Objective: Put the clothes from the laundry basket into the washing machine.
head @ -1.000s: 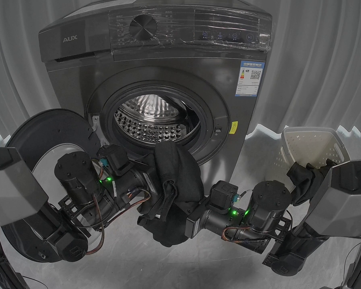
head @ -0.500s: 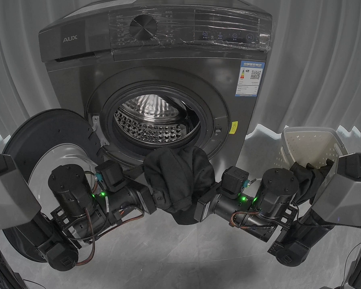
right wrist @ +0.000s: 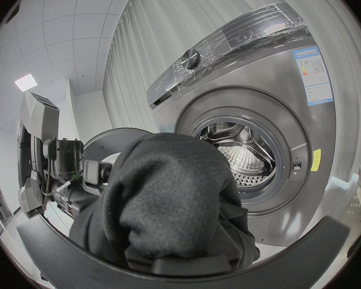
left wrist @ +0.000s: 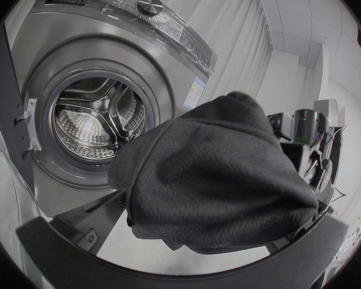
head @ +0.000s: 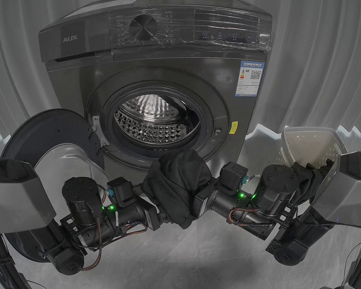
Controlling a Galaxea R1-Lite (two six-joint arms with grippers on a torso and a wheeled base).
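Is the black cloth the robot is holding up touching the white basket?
Apart. The head view shows the black cloth in front of the washing machine, and the white basket off to the right, with open floor between them.

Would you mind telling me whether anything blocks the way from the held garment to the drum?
Nothing visible does: the door stands open to the left, and the drum mouth just behind the garment is unobstructed.

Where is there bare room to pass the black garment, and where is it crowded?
Free: the drum mouth, ringed by the washing machine's frame, door swung aside on the robot's left; the floor before the machine. Crowded: the black garment bunched below the mouth, and the laundry basket rim draped with dark clothes.
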